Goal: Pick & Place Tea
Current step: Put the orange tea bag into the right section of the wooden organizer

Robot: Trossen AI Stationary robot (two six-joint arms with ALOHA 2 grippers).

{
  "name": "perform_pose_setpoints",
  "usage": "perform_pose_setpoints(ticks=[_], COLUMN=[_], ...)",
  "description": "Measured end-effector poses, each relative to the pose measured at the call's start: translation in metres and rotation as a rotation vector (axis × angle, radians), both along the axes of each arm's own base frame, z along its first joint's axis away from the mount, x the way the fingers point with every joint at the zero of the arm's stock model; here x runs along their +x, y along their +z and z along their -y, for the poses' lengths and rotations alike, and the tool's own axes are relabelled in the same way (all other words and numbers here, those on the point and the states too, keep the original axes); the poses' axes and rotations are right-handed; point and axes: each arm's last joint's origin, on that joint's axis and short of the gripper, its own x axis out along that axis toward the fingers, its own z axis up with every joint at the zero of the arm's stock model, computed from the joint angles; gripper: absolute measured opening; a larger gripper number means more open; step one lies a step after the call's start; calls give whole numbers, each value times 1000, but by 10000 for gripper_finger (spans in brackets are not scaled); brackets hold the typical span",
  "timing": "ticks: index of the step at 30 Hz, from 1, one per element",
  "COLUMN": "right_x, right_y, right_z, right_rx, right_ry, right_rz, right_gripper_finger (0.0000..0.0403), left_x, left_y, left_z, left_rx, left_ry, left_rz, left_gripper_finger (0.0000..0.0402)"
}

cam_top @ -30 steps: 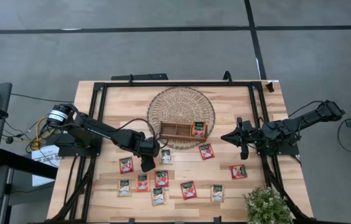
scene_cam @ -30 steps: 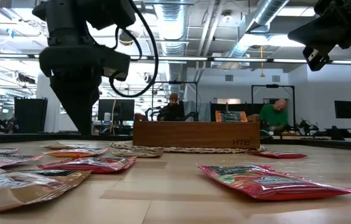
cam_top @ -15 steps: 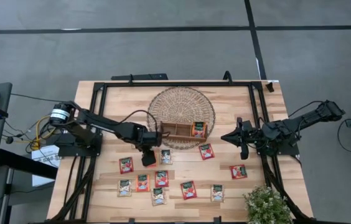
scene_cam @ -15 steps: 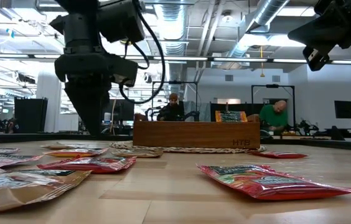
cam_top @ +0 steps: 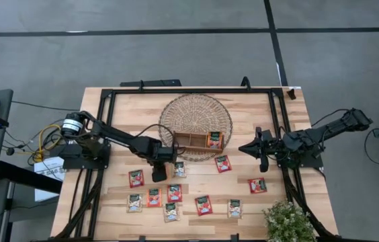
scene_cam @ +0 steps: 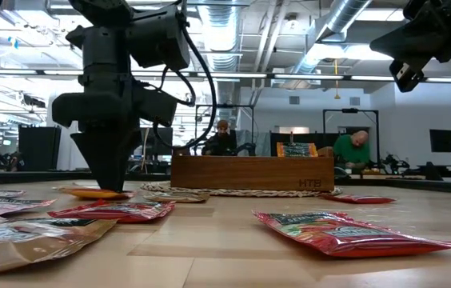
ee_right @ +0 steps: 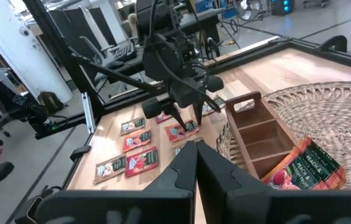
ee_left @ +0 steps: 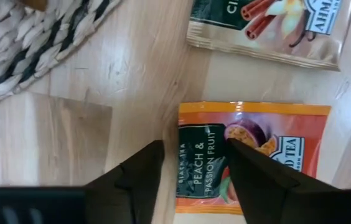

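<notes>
Several tea sachets lie flat on the wooden table (cam_top: 243, 107), among them a red one (cam_top: 203, 205) and a cream one (cam_top: 234, 208). My left gripper (ee_left: 195, 146) points down, open, over an orange-red sachet (ee_left: 269, 124) near the woven mat (cam_top: 196, 114). One finger stands over the sachet's printed face and the other at its short edge. The wooden tray (cam_top: 189, 141) sits on the mat with an orange sachet (cam_top: 214, 140) in its right compartment. My right gripper (ee_right: 195, 155) is shut and raised at the table's right. My left gripper comes at the orange-red sachet from above, its fingertips (scene_cam: 110, 186) low over the sachet's edge (ee_left: 185, 124) nearest the mat. Whether they touch it I cannot tell. The sachet lies flat on the table.
A cream sachet (ee_left: 269, 25) lies right beside the orange-red one. A potted plant (cam_top: 287, 222) stands at the near right corner. Black frame rails (cam_top: 105, 134) run along the table's sides. People sit in the room beyond the table (scene_cam: 353, 148).
My left gripper has gone down toward the orange-red sachet, shifting slightly toward the tray, and has rolled about its own pointing line. The sachets have stayed in place.
</notes>
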Motion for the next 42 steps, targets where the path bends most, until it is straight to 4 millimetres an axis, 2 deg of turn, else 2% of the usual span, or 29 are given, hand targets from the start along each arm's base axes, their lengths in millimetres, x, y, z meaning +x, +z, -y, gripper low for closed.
perform_pose_setpoints(ticks=[7, 12, 22, 26, 29, 33, 39, 42], right_x=[0, 0, 0, 1, 2, 7, 23, 35], right_y=[0, 0, 0, 1, 0, 2, 6, 14], right_z=[0, 0, 0, 0, 0, -3, -5, -6], right_rx=[12, 25, 26, 126, 222, 237, 215, 186], right_ry=[-2, -4, -4, -20, -32, -12, -28, -41], right_rz=[0, -3, -3, 5, -5, 17, 7, -14], right_gripper_finger=[0, 0, 0, 0, 0, 0, 0, 0], left_x=[-1, -2, -9, -13, -13, 0, 31, 46], left_y=[0, 5, 39, 61, 85, 124, 177, 196], left_z=[-1, -1, -1, 0, 2, 5, 9, 9], left_rx=[11, 45, 61, 67, 100, 199, 409, 521], left_ry=[1, 6, 48, 79, 79, 12, -96, -136], left_rz=[2, 31, 163, 234, 280, 366, 499, 522], left_gripper_finger=[65, 12, 1, 1, 1, 1, 1, 1])
